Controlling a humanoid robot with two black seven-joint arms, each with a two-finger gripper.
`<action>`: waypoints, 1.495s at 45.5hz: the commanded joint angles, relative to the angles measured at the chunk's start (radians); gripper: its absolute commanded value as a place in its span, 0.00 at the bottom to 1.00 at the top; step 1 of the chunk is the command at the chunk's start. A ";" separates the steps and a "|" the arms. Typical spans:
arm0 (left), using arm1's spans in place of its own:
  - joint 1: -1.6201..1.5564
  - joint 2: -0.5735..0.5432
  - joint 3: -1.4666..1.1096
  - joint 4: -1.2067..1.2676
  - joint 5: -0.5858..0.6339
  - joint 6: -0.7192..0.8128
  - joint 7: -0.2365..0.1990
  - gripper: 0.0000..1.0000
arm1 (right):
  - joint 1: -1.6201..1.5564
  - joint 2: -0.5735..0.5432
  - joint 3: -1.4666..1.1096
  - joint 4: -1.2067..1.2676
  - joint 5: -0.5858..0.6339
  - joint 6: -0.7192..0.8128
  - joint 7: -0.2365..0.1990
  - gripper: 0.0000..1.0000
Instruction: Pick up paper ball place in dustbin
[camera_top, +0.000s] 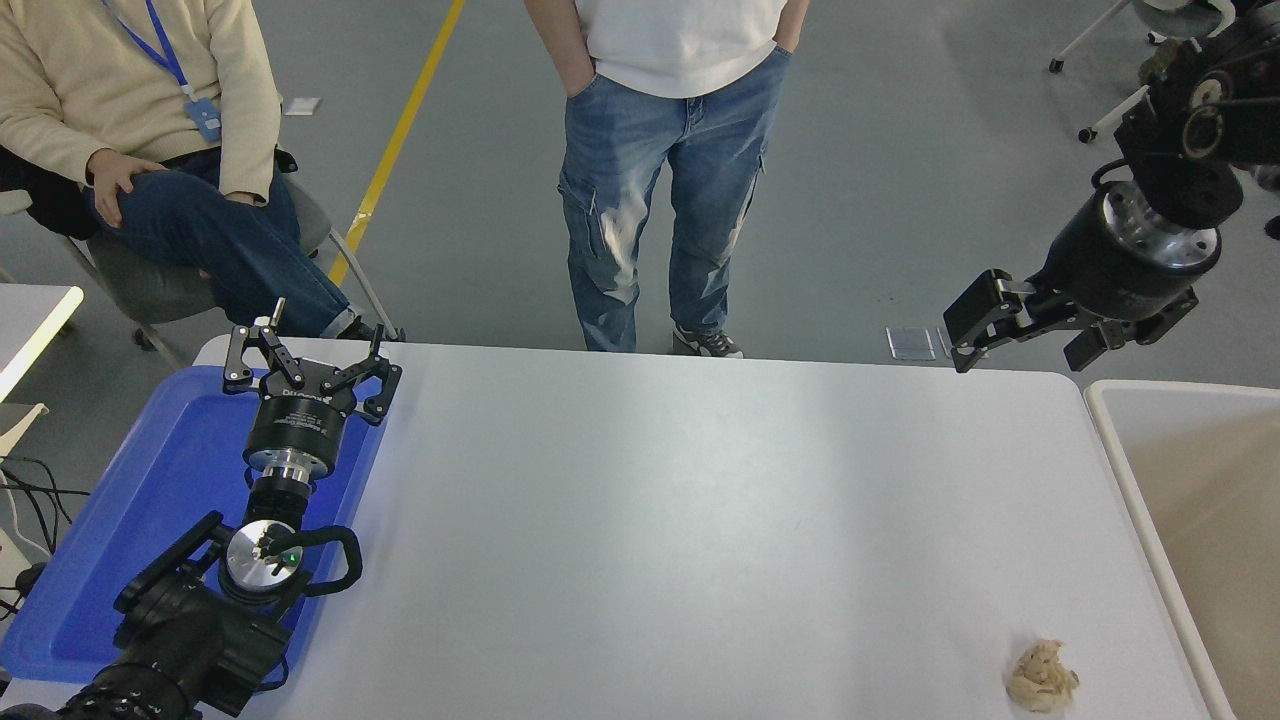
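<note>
Nearest the camera, the small, lumpy, wrinkled wad of tan paper, the paper ball (1042, 677), lies on the white table (680, 520) close to its near right corner, well below and on the near side of the right gripper and apart from it. Just to the right of the ball, past the table's edge, runs the thick rounded rim of the large rectangular cream-white plastic dustbin (1120, 470), whose beige inside shows at the picture's right edge, below the right gripper.

At the lower left, the left arm is parked over a shallow blue plastic tray (150, 500). The left gripper (312, 365) points away from the camera with its black fingers spread wide and holding nothing.

Farther off, the right gripper (975, 335) hangs in the air at the table's far right corner, above the far edge, tilted down and to the left. Its fingers are spread; nothing is seen in them.

Beyond the table, a person in blue jeans and a white top (660, 170) stands with hands in pockets, and a seated person in a cream sweater (130, 100) is at the far left.
</note>
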 joint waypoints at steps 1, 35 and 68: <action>0.000 0.000 0.000 0.000 0.000 0.000 0.001 1.00 | -0.001 -0.020 -0.041 0.003 0.009 0.000 0.000 1.00; 0.000 0.000 0.000 0.001 0.000 0.000 0.000 1.00 | -0.112 -0.038 -0.147 -0.003 -0.051 0.000 -0.001 1.00; 0.000 0.000 0.000 0.000 0.000 -0.002 0.000 1.00 | -0.398 -0.179 0.006 -0.002 -0.153 -0.159 -0.001 0.98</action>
